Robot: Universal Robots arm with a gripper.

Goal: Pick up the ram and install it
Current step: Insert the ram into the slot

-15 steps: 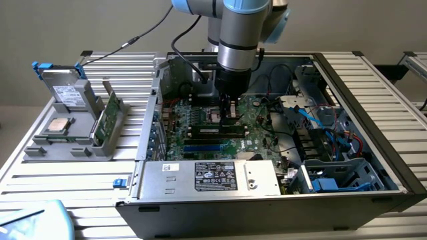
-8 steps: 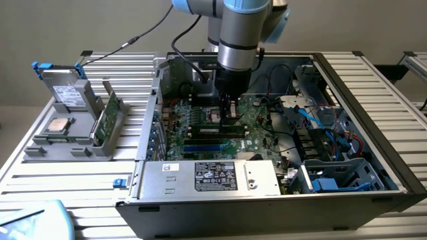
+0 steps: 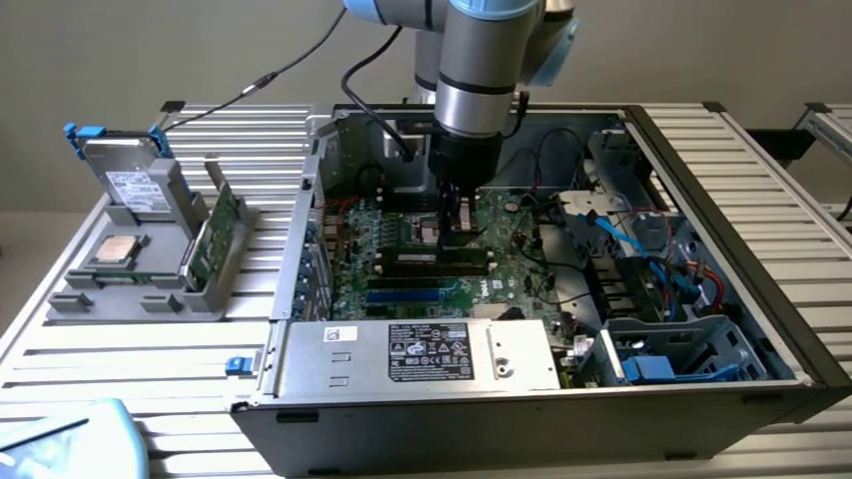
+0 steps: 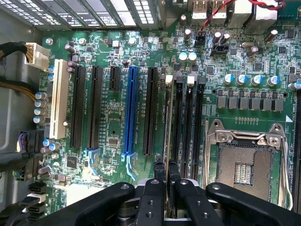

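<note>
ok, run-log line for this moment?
phase: install | pincer: shut on ram | ram: edge-on at memory slots, beside empty CPU socket | seated: cannot tell

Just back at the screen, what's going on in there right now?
The arm is down inside the open computer case, with its claw over the motherboard. The claw is closed on the ram, which stands edge-on, lined up with the memory slot row, on the side nearest the long black expansion slots. Whether it is fully seated cannot be told. The processor socket beside them is empty.
</note>
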